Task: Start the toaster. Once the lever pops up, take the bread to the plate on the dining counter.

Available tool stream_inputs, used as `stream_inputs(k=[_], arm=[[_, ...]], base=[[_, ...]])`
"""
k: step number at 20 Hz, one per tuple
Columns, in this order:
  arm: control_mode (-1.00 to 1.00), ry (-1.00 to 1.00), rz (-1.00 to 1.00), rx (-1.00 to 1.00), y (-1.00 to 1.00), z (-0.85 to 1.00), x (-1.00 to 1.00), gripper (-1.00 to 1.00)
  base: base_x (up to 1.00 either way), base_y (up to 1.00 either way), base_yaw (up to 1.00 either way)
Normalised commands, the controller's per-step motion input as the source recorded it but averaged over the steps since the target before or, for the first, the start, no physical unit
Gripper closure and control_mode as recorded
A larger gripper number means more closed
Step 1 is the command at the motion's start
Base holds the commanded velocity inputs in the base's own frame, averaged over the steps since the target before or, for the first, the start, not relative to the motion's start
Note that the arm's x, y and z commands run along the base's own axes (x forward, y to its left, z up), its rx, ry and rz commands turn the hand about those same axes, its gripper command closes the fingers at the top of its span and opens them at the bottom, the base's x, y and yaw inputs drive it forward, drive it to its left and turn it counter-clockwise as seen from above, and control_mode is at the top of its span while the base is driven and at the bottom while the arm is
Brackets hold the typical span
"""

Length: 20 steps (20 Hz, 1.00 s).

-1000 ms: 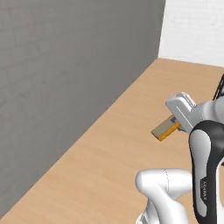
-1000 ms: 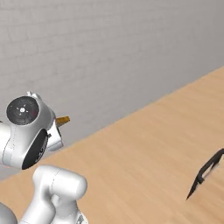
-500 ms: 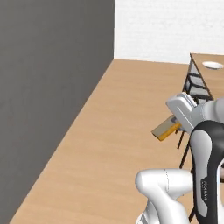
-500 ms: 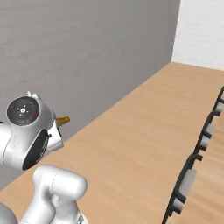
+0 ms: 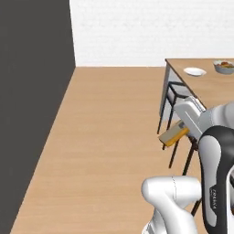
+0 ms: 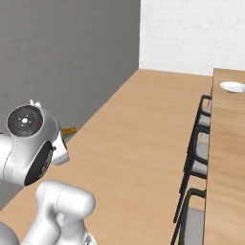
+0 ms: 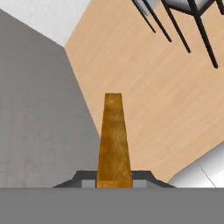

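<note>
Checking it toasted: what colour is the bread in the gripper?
Golden-brown bread, best seen edge-on in the hand view.

My arm [image 5: 215,183] is looking all glossy white, chunky rounded segments with a dark grey band curving along one link. One joint is showing a round dark cap [image 6: 25,120] with tiny light markings, and my base link is bulging out like a smooth white elbow.

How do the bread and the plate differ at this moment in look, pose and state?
The bread is a golden-brown, flat-edged slice; the plate is round and white. The bread is held in the air, clamped in the pincer, tilted over the floor; the plate lies flat on the dining counter. The bread is near the camera, the plate far off. Both are thin.
</note>
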Motion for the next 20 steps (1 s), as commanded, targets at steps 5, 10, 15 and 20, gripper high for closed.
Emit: stream_inputs(k=[5, 10, 15, 20], arm=[[1.00, 0.00, 0.00, 0.00, 0.00, 0.00, 0.00, 1.00], [1.00, 0.00, 0.00, 0.00, 0.00, 0.00, 0.00, 1.00], [1.00, 0.00, 0.00, 0.00, 0.00, 0.00, 0.00, 1.00], [1.00, 0.00, 0.00, 0.00, 0.00, 0.00, 0.00, 1.00]], base=[[1.00, 0.34, -0.43], [1.00, 0.53, -0.43], [1.00, 0.63, -0.44], [1.00, 0.58, -0.45]])
